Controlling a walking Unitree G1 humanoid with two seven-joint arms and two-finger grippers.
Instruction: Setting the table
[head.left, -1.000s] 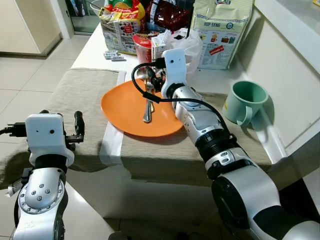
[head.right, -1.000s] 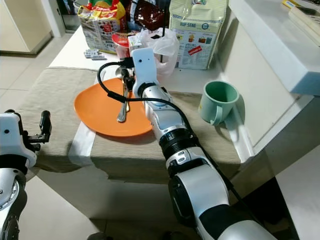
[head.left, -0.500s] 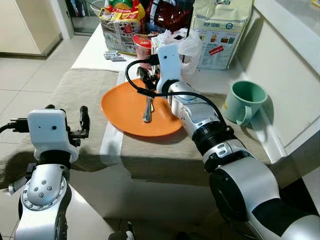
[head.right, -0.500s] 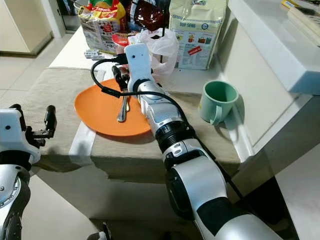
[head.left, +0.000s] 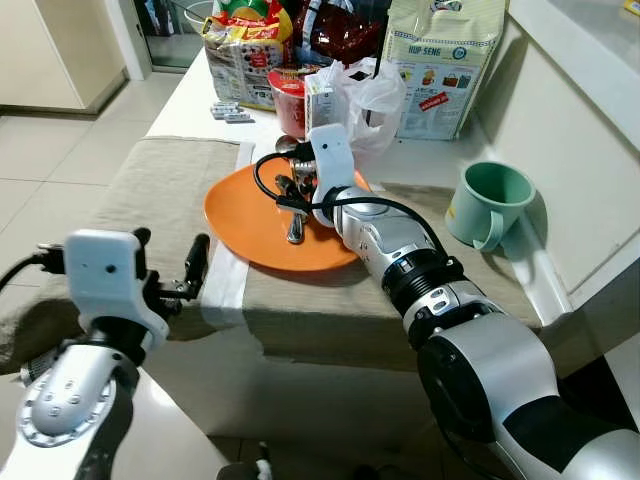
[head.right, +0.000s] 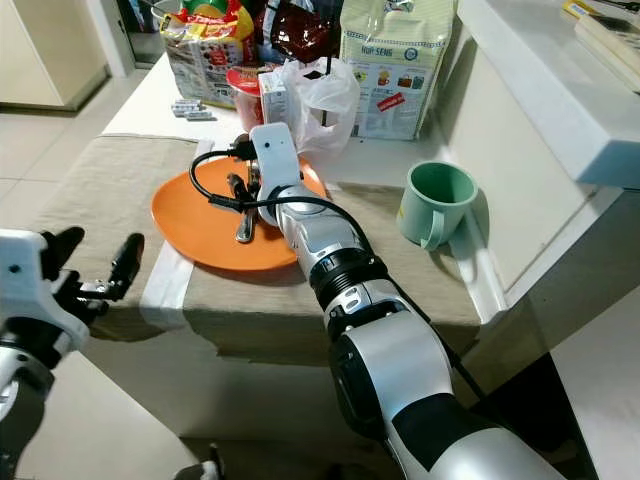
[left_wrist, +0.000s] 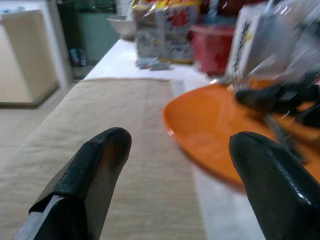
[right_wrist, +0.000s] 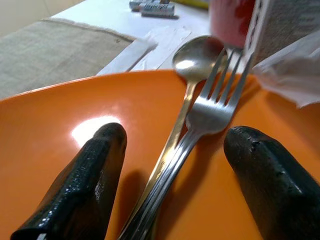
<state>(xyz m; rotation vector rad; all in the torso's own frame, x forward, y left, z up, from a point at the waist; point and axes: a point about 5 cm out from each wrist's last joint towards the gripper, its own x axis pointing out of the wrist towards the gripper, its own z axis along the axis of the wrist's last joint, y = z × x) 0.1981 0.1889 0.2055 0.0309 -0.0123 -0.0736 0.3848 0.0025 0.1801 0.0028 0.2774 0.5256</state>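
An orange plate (head.left: 250, 215) lies on the beige cloth (head.left: 150, 180) of the table, with a spoon (right_wrist: 192, 62) and a fork (right_wrist: 217, 105) side by side on it. My right gripper (head.left: 290, 195) is low over the plate and open. Its two black fingers (right_wrist: 95, 170) stand on either side of the cutlery handles without closing on them. My left gripper (head.left: 170, 265) is open at the table's near edge, left of the plate, and holds nothing. A green mug (head.left: 490, 205) stands on the cloth to the right of the plate.
Grocery bags (head.left: 440, 60), a red cup (head.left: 288, 100) and a white plastic bag (head.left: 370, 90) crowd the back of the table. A white counter wall (head.left: 580, 170) rises just right of the mug. The cloth left of the plate is bare. Tiled floor lies to the left.
My right gripper has come down and back from the plate's far rim to just over the cutlery handles. My left arm has shifted right, closer to the table edge.
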